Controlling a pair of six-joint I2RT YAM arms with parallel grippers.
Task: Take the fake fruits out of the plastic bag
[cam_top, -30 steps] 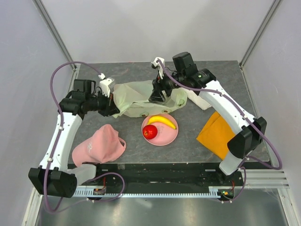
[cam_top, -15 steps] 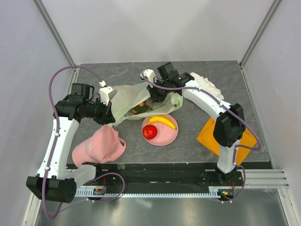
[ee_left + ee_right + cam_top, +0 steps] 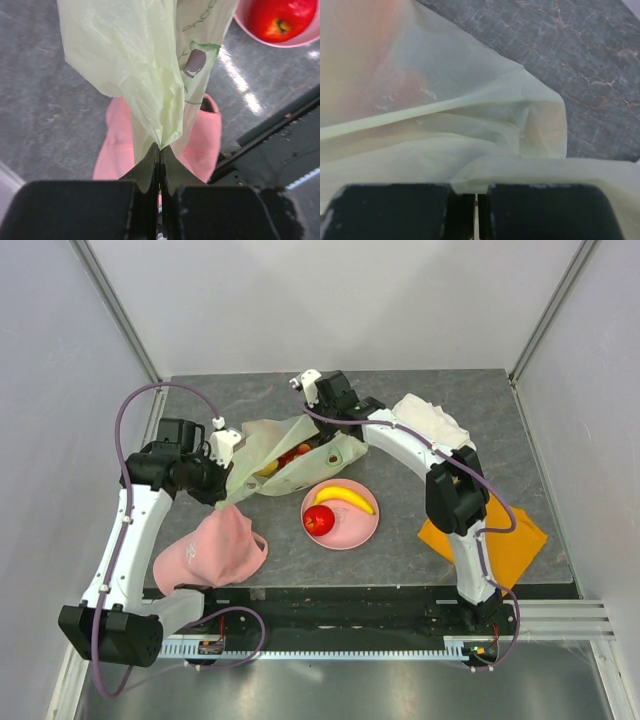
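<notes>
The plastic bag [image 3: 262, 445] lies pale yellow-green at the table's middle left, its mouth pulled open. Fake fruits show inside it: a red one [image 3: 300, 450], a yellow one [image 3: 268, 468] and an orange one [image 3: 331, 456]. My left gripper [image 3: 231, 484] is shut on the bag's left edge [image 3: 160, 146], and the film [image 3: 135, 60] hangs stretched from its tips. My right gripper [image 3: 328, 433] is shut on a fold of the bag's far rim [image 3: 476, 192]; an orange-red fruit [image 3: 375, 55] glows through the film. A banana [image 3: 345, 498] and a red apple [image 3: 318, 521] lie on the pink plate [image 3: 360, 532].
A pink cap [image 3: 210, 550] lies at the front left, just under the left gripper [image 3: 200, 135]. A white cloth [image 3: 432, 425] sits at the back right and an orange cloth [image 3: 505, 540] at the front right. The plate touches the bag's near side.
My right arm came down to the bag and its jaws closed on the bag's rim. The bag's mouth spread open and the fruits inside came into sight. The left gripper kept its hold.
</notes>
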